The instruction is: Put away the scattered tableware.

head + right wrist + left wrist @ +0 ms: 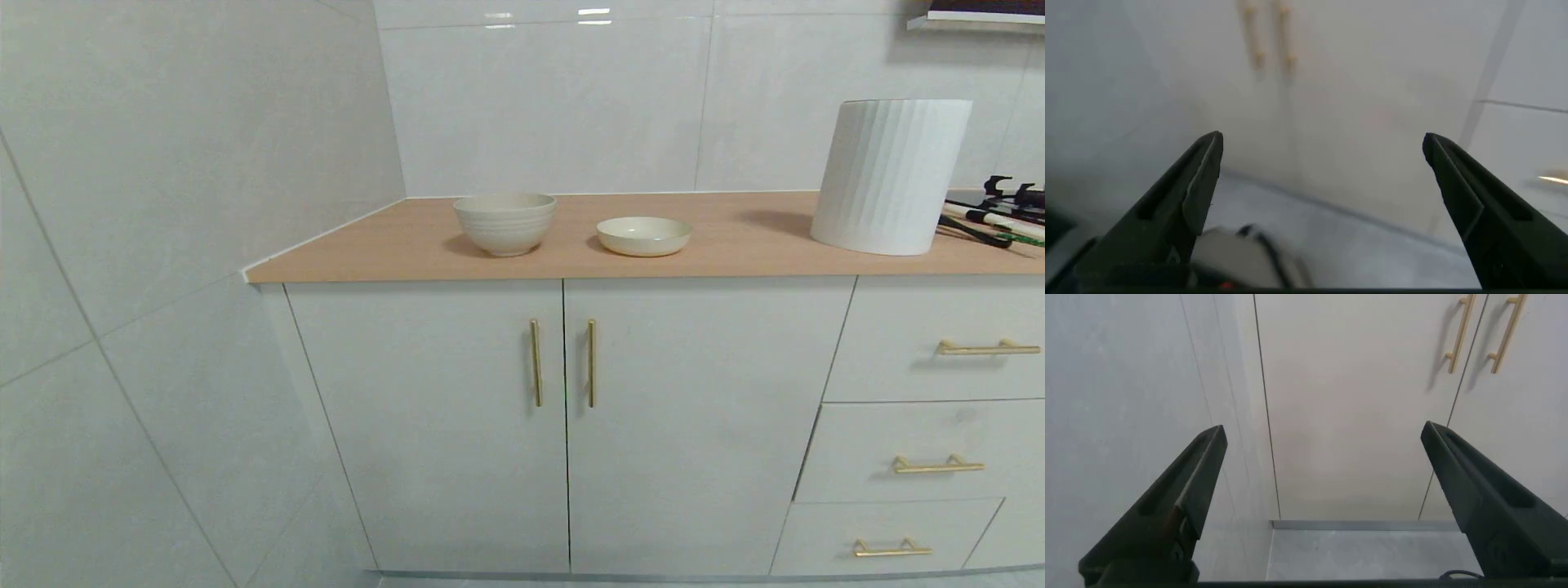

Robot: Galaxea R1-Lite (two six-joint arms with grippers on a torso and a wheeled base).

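Head view: ribbed bowl (pixel 505 222) and shallow dish (pixel 644 235) sit apart on the countertop (pixel 751 233) above closed cabinet doors (pixel 457 425), and my left gripper (pixel 1321 431) and right gripper (pixel 1321 140) hang low with jaws spread and empty, likely to open the doors first.
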